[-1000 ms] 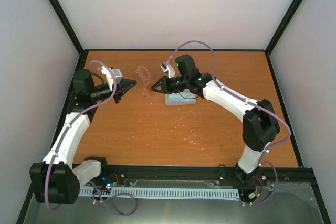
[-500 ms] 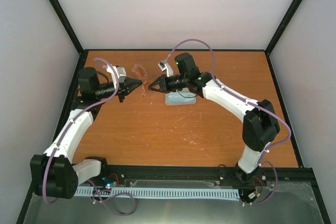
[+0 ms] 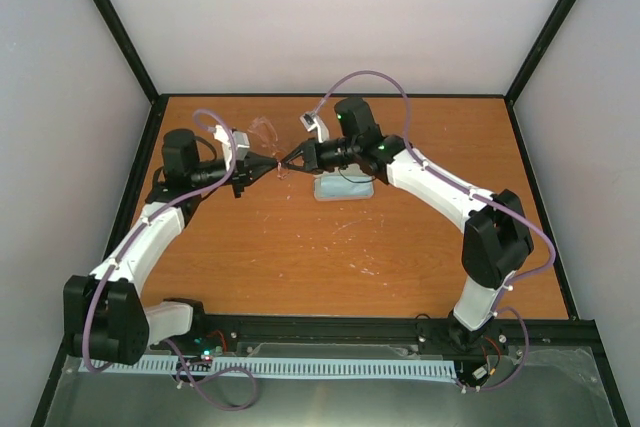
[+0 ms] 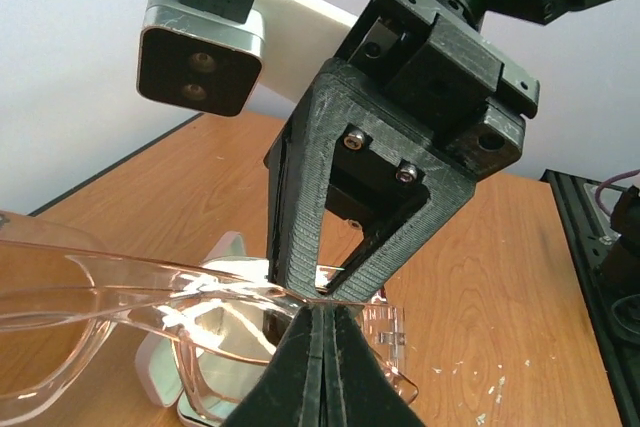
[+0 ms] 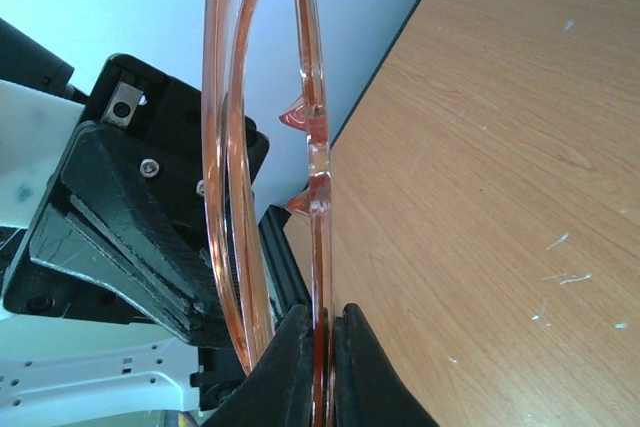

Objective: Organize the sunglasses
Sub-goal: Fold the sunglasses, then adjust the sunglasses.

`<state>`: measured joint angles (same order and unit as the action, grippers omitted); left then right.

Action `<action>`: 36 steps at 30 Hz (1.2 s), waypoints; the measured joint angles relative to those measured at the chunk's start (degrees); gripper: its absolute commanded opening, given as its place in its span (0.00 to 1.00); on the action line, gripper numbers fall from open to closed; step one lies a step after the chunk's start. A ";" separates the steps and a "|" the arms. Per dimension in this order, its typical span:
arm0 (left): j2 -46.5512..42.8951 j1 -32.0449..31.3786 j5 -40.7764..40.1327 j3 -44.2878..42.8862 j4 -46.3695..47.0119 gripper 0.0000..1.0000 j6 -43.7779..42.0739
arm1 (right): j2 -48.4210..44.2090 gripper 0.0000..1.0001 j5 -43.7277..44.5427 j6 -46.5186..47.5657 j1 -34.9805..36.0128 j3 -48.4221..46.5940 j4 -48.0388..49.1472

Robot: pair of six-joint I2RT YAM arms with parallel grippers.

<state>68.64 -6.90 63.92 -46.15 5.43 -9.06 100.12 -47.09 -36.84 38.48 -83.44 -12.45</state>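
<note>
The sunglasses, with clear orange-amber lenses and a thin frame, hang in the air above the back of the table between both arms. My right gripper is shut on their frame edge, as the right wrist view shows, with the sunglasses standing up from its fingers. My left gripper is shut, and its tips touch the temple arm of the sunglasses right where the right gripper's fingers meet it. I see nothing between the left fingers.
A pale rounded case lies on the wooden table below the right wrist; it also shows in the left wrist view. Black frame posts and white walls close in the back and sides. The left gripper body is close behind the glasses.
My left gripper has moved right and forward until its tips meet the right gripper at the sunglasses. The right gripper has lifted the sunglasses slightly and turned them.
</note>
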 measured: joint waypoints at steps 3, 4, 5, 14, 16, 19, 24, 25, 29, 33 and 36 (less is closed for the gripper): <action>0.13 -0.22 -0.09 -0.02 0.00 0.17 -0.50 | 0.00 0.03 1.57 0.68 -0.04 -0.66 -1.84; 0.13 -0.28 -0.22 -0.07 -0.31 0.23 -0.96 | -0.04 0.03 2.16 0.90 -0.04 -0.68 -2.32; 0.02 -0.37 -0.42 -0.09 -0.87 0.30 -1.38 | -0.09 0.03 2.60 1.05 -0.07 -0.68 -2.67; -7.67 -0.76 -1.92 -1.20 -8.70 0.24 -4.31 | -4.72 0.03 3.80 4.85 -4.44 4.72 -8.37; -8.31 -0.66 -1.97 -2.34 -9.46 0.22 -4.46 | -6.25 0.03 3.74 6.54 -6.36 5.81 -10.86; -6.49 -0.39 -1.88 -4.74 -10.80 0.21 -5.11 | -8.70 0.03 3.30 9.88 -8.44 6.60 -15.76; 4.98 0.04 2.03 -13.33 -20.85 0.20 -11.04 | -12.48 0.03 1.09 14.86 -8.22 7.34 -22.16; 7.48 0.04 2.75 -15.19 -23.28 0.21 -12.79 | -13.16 0.03 0.72 15.54 -8.17 7.63 -22.97; 16.11 0.04 5.53 -22.08 -35.47 0.22 -21.46 | -15.19 0.03 -0.81 18.27 -8.17 8.72 -26.58; 19.34 0.04 7.39 -25.33 -45.59 0.24 -29.35 | -15.61 0.03 -1.88 20.31 -8.17 9.53 -29.18; 19.80 0.04 8.79 -26.95 -51.28 0.25 -33.73 | -15.61 0.03 -2.34 21.68 -8.17 9.70 -30.80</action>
<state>88.44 -6.85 72.71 -73.10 -45.84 -42.78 84.51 -49.43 -15.16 30.30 -73.73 -43.24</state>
